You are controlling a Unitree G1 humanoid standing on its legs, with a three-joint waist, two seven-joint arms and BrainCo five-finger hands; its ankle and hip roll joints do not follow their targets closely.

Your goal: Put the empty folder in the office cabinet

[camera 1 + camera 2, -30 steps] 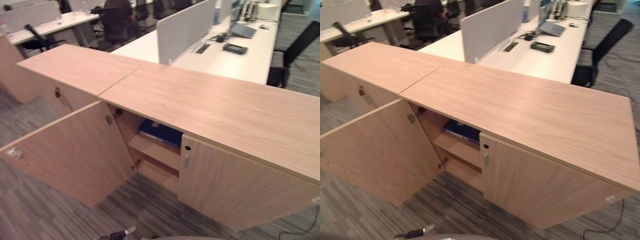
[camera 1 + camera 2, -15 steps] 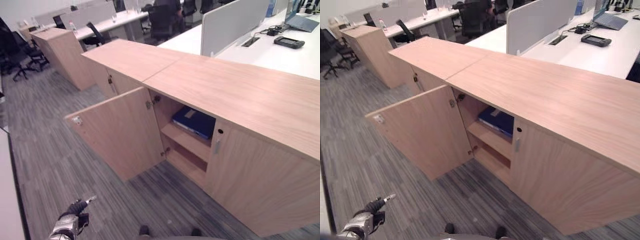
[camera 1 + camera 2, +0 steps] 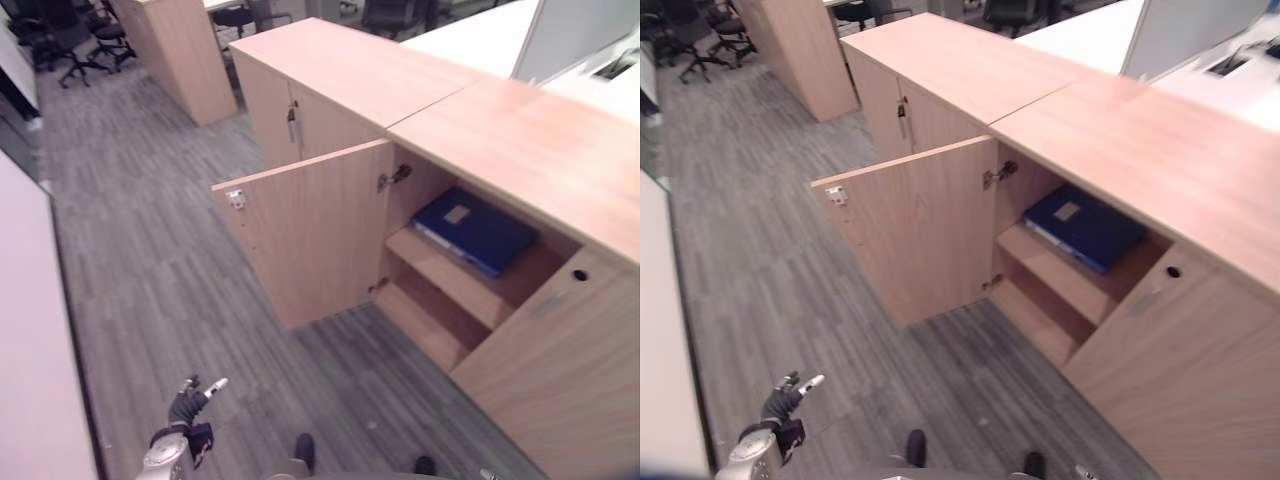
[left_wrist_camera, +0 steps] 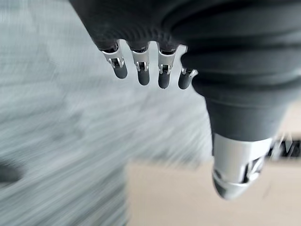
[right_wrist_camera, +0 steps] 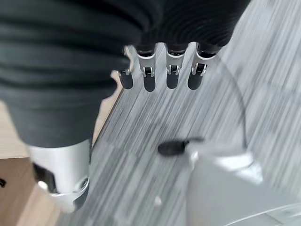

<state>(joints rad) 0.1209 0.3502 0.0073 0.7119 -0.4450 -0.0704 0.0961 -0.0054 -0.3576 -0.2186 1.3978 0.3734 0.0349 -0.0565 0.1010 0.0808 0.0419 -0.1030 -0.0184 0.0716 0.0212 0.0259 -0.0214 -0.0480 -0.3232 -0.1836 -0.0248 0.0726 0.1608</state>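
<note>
The floor point(image 3: 150, 260) is grey striped carpet, and a long row of light wood cabinets runs across the room, with black office chairs point(image 3: 70, 35) far behind. One office cabinet point(image 3: 520, 180) has its left door point(image 3: 310, 235) swung wide open. Inside, a blue folder point(image 3: 475, 230) lies flat on the upper shelf point(image 3: 450, 285); the lower shelf is bare. The left hand point(image 3: 190, 405) hangs low over the carpet, fingers loose and holding nothing. The right hand point(image 5: 155, 70) hangs the same way, fingers relaxed, nothing in it.
</note>
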